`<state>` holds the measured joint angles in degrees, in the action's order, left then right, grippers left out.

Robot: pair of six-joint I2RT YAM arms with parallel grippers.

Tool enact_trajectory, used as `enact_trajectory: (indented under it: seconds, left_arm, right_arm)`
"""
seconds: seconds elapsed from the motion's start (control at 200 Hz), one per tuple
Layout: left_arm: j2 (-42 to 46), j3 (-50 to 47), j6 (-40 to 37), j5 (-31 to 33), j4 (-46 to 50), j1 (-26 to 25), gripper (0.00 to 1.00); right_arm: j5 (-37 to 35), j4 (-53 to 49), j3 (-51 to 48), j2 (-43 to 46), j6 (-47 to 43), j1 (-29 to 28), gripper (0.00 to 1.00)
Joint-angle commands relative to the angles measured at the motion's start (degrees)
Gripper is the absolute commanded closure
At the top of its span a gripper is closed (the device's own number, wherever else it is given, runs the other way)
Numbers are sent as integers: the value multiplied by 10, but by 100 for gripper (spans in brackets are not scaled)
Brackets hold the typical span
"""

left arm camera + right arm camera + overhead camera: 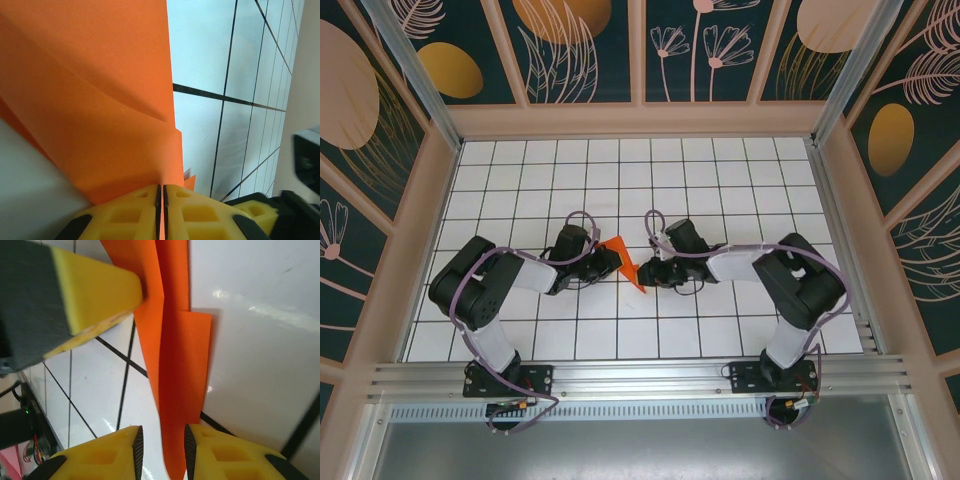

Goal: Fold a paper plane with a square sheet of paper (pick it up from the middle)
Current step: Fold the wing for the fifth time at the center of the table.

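The square sheet of paper (626,262), bright orange, is folded into a slim, layered, pointed shape and hangs between the two grippers above the white grid table. My left gripper (611,261) is shut on its edge. In the left wrist view the yellow jaws of this gripper (161,188) pinch the paper (100,100), with folds running away from them. My right gripper (646,272) faces it from the right. In the right wrist view its jaws (163,433) stand apart around the paper's (181,365) lower end, with a gap on the left side. The left gripper's yellow finger (95,290) holds the paper's upper part.
The white tiled table (720,180) is walled by beige panels with dark floral prints at the back (640,115) and on both sides. An aluminium rail (640,375) with both arm bases runs along the near edge.
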<state>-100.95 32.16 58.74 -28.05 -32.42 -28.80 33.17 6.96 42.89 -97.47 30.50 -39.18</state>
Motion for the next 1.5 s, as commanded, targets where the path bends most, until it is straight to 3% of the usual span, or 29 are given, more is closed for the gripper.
enact_trajectory:
  seconds: [0.0,0.2,0.395,0.666,1.271,1.496]
  left_arm:
    - [-23,-3,-12,58,62,-1,85]
    - [-10,-3,-16,36,39,-1,82]
    - [37,-16,-18,18,18,-2,70]
    - [100,-27,-29,32,50,-1,62]
    - [98,-23,-29,30,45,-1,62]
    - [95,-19,-26,31,49,-2,65]
  right_arm:
    - [-56,-24,-8,49,-4,9,67]
    - [-45,-21,14,27,-10,6,68]
    - [-52,-25,46,-10,-18,-4,69]
    - [-82,-34,72,-19,-36,-23,67]
    - [-315,-92,127,-63,-85,-120,64]
    - [-312,-67,113,-45,-99,-138,62]
